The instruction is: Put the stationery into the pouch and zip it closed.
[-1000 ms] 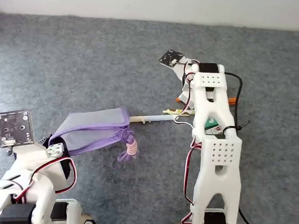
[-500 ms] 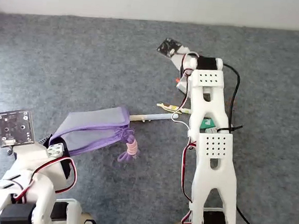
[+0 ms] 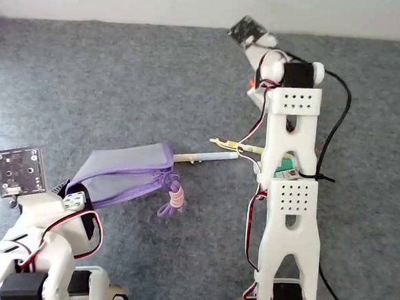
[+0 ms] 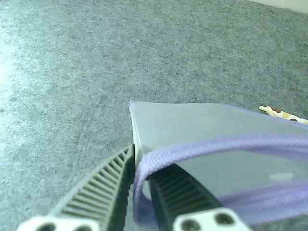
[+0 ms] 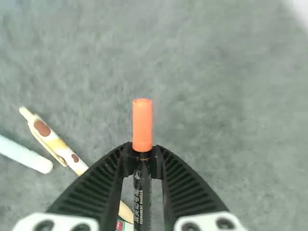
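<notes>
A purple pouch [image 3: 126,172] lies at the left, mouth toward me, with a pink-and-purple zip tassel [image 3: 174,200] beside it. My left gripper [image 3: 73,195] is shut on the pouch's near end; in the left wrist view its fingers [image 4: 115,178] clamp the pouch [image 4: 216,130] by a purple edge. My right gripper [image 5: 142,156] is shut on a black marker with an orange cap [image 5: 142,124], held above the table at the far right [image 3: 249,92]. A pale pen [image 3: 206,157] and a spotted yellow pen [image 3: 238,146] lie between pouch and right arm.
A small green item [image 3: 286,171] lies partly under the right arm. The spotted pen [image 5: 53,142] and the pale pen [image 5: 24,154] lie on the grey carpet below the right gripper. A white wall edge [image 3: 196,5] bounds the far side.
My right gripper has risen and swung toward the far edge with the orange-capped marker in it. The left arm and the pouch have kept still.
</notes>
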Available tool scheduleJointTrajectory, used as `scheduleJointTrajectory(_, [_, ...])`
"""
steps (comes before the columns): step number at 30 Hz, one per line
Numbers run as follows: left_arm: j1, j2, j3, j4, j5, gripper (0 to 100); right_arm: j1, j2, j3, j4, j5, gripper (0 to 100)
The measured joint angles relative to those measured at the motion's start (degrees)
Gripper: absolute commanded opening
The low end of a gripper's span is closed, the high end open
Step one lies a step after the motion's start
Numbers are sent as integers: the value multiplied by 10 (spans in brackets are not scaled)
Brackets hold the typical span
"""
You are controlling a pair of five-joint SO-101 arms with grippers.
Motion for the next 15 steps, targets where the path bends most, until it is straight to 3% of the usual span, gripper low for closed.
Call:
scheduleJointTrajectory(7, [0, 0, 0, 0, 0, 13, -6, -128, 54, 1, -52, 8])
scheduleJointTrajectory(15, [0, 0, 3, 0, 0, 13, -26, -369, 352, 1, -166, 8])
